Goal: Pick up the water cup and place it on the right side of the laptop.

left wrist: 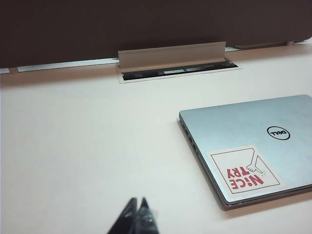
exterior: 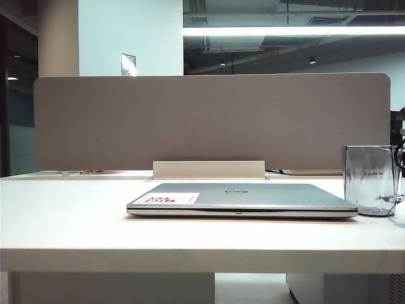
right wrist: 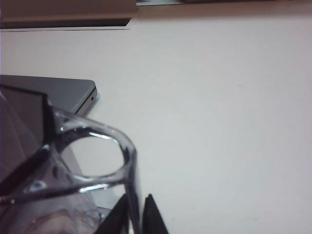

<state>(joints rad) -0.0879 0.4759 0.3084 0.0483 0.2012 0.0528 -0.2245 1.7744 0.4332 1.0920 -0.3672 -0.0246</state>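
On the left of the white desk, seen from the exterior camera, the surface is bare up to the laptop, and the left arm does not show in that view. Its wrist camera shows only the dark tips of the left gripper at the picture's edge, hovering above open tabletop and well apart from the laptop; the two tips lie close together, nearly touching, with nothing between them.

At the middle of the desk the laptop lies flat with its lid closed, a round logo at the lid's centre and a white sticker with red print toward its left end. Behind it a pale cable flap stands tilted up at the foot of the grey divider panel.

Just to the right of the laptop the water cup stands upright on the desk, very near the laptop's right edge; whether they touch I cannot tell.

At the far right edge, dark parts of the right arm sit just beside the cup. In its wrist view the right gripper straddles the cup's handle, one dark fingertip on each side, slightly parted; whether they press on the handle is unclear.
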